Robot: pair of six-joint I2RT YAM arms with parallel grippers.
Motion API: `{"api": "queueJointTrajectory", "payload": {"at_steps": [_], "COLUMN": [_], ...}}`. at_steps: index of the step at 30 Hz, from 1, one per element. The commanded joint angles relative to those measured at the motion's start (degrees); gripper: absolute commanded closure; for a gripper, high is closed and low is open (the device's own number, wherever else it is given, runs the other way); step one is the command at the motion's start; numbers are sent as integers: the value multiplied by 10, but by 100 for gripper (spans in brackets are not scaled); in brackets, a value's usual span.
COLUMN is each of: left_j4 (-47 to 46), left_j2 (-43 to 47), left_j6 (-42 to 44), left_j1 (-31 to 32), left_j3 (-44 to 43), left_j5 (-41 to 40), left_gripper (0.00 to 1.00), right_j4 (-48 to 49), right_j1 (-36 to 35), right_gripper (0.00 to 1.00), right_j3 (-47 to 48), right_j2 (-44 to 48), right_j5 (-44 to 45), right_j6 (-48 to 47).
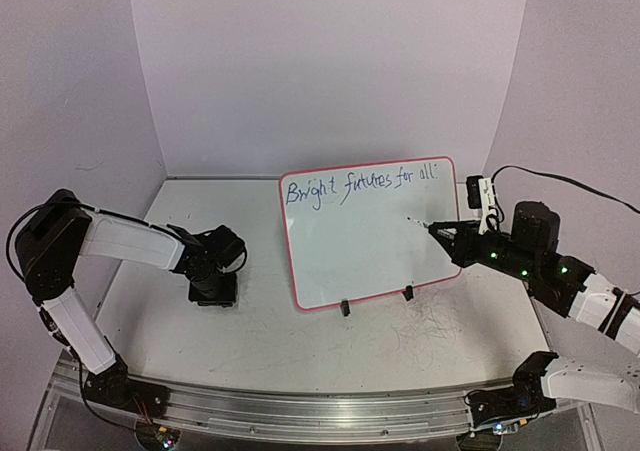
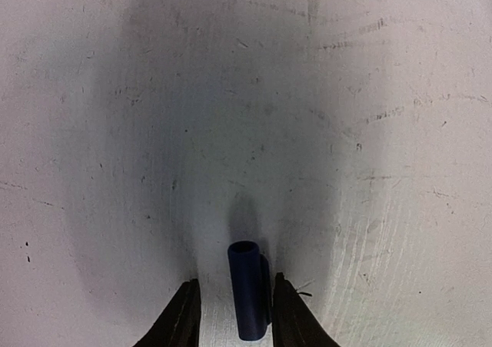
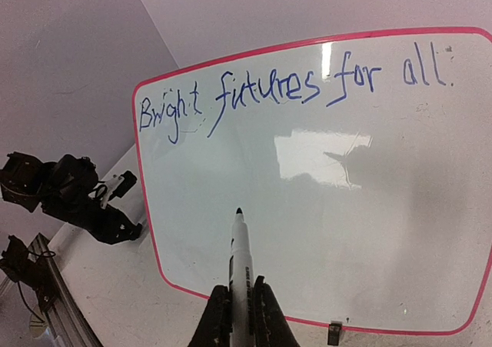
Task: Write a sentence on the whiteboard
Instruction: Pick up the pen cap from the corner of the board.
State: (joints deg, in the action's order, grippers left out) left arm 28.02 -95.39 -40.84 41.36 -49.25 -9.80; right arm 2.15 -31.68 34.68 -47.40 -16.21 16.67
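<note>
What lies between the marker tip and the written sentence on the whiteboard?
Only bare whiteboard surface, shown in the right wrist view, separates the marker tip from the sentence.

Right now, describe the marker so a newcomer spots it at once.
Start at the red-rimmed whiteboard; the right claw faces its writing side. The marker is the slim white barrel clamped in that claw, black tip aimed at bare board below the blue sentence. Unlike the stubby blue tube at the left claw, it is long and pointed.
</note>
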Motion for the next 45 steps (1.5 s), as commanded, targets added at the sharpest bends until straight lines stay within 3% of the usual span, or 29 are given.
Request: {"api": "queueJointTrajectory", "payload": {"at_steps": [1, 6, 16, 27, 36, 41, 45], "left_j4": [-8, -2, -2, -8, -17, -36, -72], "left_j2": [-39, -48, -26, 54, 141, 196, 237], "left_j6": [-15, -17, -12, 7, 42, 105, 160], "left_j1": [18, 25, 27, 28, 39, 102, 194], "left_j3": [-7, -5, 4, 21, 36, 53, 79], "left_j5": [12, -3, -28, -38, 0, 36, 44], "left_gripper": [69, 75, 100, 100, 100, 100, 100], "right_j4": [26, 26, 25, 31, 27, 8, -18], "right_j1": [-4, -5, -6, -10, -23, -46, -97], "right_gripper": [100, 100, 100, 100, 100, 100, 100], "right_j3": [-1, -4, -7, -11, -7, 23, 59], "right_j2": [5, 8, 6, -19, -52, -121, -208], "right_j5": [-1, 1, 2, -1, -27, -131, -195], "right_j6": [3, 4, 8, 11, 8, -18, -47]}}
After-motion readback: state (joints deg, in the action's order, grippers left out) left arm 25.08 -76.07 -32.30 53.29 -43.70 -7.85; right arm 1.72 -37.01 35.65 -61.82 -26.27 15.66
